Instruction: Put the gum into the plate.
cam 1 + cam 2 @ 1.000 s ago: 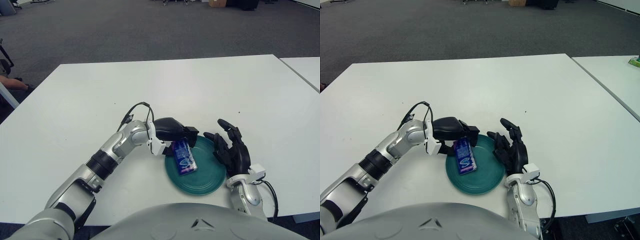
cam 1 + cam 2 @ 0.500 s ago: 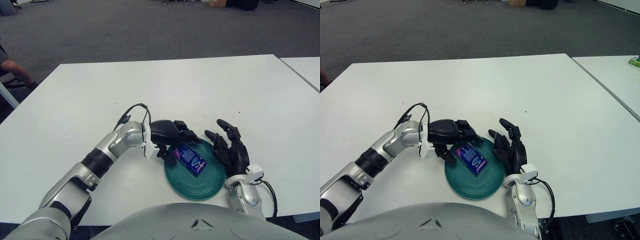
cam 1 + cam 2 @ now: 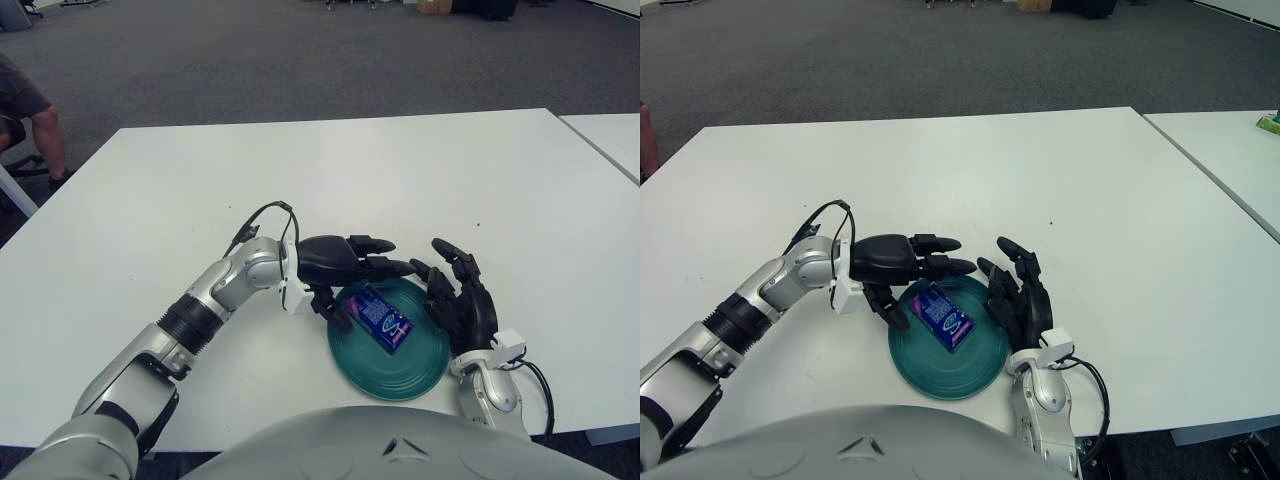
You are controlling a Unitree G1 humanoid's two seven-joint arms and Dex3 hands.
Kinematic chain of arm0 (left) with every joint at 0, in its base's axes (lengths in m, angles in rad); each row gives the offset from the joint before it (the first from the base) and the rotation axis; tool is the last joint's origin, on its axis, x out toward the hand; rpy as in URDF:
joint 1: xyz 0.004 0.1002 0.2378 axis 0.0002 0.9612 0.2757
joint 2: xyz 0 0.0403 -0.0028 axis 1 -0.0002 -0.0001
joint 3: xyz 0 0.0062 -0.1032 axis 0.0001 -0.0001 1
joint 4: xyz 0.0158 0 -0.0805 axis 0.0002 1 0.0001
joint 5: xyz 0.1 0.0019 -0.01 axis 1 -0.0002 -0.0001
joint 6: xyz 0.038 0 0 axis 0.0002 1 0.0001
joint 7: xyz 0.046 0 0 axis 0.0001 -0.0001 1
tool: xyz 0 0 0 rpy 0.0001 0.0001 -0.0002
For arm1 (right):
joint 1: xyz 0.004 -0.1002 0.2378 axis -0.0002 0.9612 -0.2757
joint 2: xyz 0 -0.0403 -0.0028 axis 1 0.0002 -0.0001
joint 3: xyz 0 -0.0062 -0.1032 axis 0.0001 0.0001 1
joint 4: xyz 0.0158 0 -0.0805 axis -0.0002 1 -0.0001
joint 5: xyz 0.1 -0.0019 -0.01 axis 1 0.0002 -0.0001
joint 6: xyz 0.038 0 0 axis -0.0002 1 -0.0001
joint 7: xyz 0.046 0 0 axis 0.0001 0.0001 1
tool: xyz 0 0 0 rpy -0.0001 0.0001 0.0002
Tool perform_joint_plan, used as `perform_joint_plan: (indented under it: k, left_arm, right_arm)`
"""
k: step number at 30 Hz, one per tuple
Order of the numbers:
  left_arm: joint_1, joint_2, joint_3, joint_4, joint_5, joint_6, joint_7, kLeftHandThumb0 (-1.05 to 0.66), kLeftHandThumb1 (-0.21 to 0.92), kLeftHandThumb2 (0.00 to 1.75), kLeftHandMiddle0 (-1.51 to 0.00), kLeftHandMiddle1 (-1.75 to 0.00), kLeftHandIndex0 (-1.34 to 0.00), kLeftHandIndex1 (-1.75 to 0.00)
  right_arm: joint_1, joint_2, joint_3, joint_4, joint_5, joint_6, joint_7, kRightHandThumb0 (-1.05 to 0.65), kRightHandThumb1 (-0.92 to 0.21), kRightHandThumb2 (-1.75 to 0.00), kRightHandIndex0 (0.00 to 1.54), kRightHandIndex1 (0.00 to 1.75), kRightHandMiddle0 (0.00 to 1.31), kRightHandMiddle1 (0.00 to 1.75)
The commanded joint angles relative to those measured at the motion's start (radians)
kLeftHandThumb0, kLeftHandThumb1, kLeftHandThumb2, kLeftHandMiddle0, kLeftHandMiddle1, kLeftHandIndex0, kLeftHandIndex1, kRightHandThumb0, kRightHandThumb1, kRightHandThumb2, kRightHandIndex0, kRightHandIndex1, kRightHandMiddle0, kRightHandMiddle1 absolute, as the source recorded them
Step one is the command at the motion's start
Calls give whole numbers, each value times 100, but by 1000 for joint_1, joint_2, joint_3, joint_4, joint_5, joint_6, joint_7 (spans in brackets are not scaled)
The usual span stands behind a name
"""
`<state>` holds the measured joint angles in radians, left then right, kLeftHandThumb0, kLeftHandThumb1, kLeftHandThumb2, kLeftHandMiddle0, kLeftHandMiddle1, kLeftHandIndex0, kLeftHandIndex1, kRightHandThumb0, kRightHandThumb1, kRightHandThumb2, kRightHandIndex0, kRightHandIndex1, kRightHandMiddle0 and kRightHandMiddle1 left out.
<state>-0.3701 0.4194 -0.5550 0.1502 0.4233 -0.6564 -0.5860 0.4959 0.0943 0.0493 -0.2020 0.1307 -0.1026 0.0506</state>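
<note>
Inside the plate (image 3: 420,362) rim lies the gum (image 3: 381,317), left hand (image 3: 340,268) spread alongside.

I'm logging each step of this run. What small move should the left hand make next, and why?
Probably draw the left hand back toward the robot's left, away from the plate. The gum lies flat in the plate, and the hand's fingers are spread above the plate's left rim, holding nothing. The right hand shows open beside the plate's right rim.
</note>
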Motion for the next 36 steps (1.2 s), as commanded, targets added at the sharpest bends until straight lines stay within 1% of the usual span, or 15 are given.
perform_joint_plan:
  k: [1,5,7,8,9,11,12,13,15,17,19,22,27,30,36]
  left_arm:
    - [14,-1,32,-14,-50,50,-12,-105,92,36,0,0,0,0]
    - [30,-9,48,-31,-96,110,-27,-105,92,31,0,0,0,0]
    - [56,-23,66,-63,-142,196,-41,-105,92,26,0,0,0,0]
    - [90,-41,91,-99,-171,276,-28,-105,92,23,0,0,0,0]
    - [140,-79,127,-147,-197,384,14,-105,92,21,0,0,0,0]
    - [215,-150,187,-222,-238,549,97,-105,92,34,0,0,0,0]
    - [239,-180,209,-249,-253,605,128,-105,92,44,0,0,0,0]
    - [262,-214,243,-306,-270,690,162,-105,92,47,0,0,0,0]
    - [287,-253,288,-392,-284,810,200,-105,92,59,0,0,0,0]
    - [300,-275,327,-449,-292,897,220,-104,92,71,-2,-1,0,0]
    - [312,-292,371,-486,-301,966,240,-101,92,78,-9,-2,-3,-3]
    - [326,-314,415,-515,-308,1028,266,-94,92,86,-27,-3,-1,-41]
    - [359,-361,479,-548,-327,1100,324,-86,92,89,-42,-6,0,-71]
    - [380,-385,505,-559,-346,1126,351,-82,92,90,-47,-7,0,-80]
    - [406,-436,542,-583,-399,1191,412,-77,92,91,-50,-8,0,-84]
  right_arm:
    - [60,-2,-2,77,11,88,-6,-43,-92,-89,45,40,0,78]
    - [61,-1,-4,77,23,97,-4,-45,-92,-86,48,40,0,75]
    - [60,2,-8,79,35,105,-2,-45,-92,-84,50,40,0,75]
    - [60,4,-10,80,43,110,-2,-46,-92,-82,51,41,0,75]
    - [60,7,-12,81,49,115,-5,-45,-92,-81,51,41,0,76]
    - [61,10,-15,81,52,116,-9,-45,-92,-77,55,43,0,77]
    - [62,11,-15,82,51,115,-10,-46,-92,-75,56,45,1,78]
    - [64,11,-16,82,49,112,-12,-46,-92,-74,57,45,1,79]
    - [66,12,-17,82,47,110,-12,-47,-92,-71,60,48,2,80]
    - [68,13,-19,84,48,107,-11,-47,-92,-68,62,51,3,82]
    - [67,12,-22,86,51,106,-9,-47,-92,-66,62,55,4,83]
    - [64,9,-26,88,55,109,-6,-47,-92,-64,61,63,6,85]
    - [61,1,-32,85,53,124,-6,-47,-92,-64,58,65,4,85]
    - [63,-1,-35,82,50,131,-8,-47,-92,-64,57,66,3,84]
    - [71,-5,-38,78,52,140,-10,-48,-92,-63,59,68,3,85]
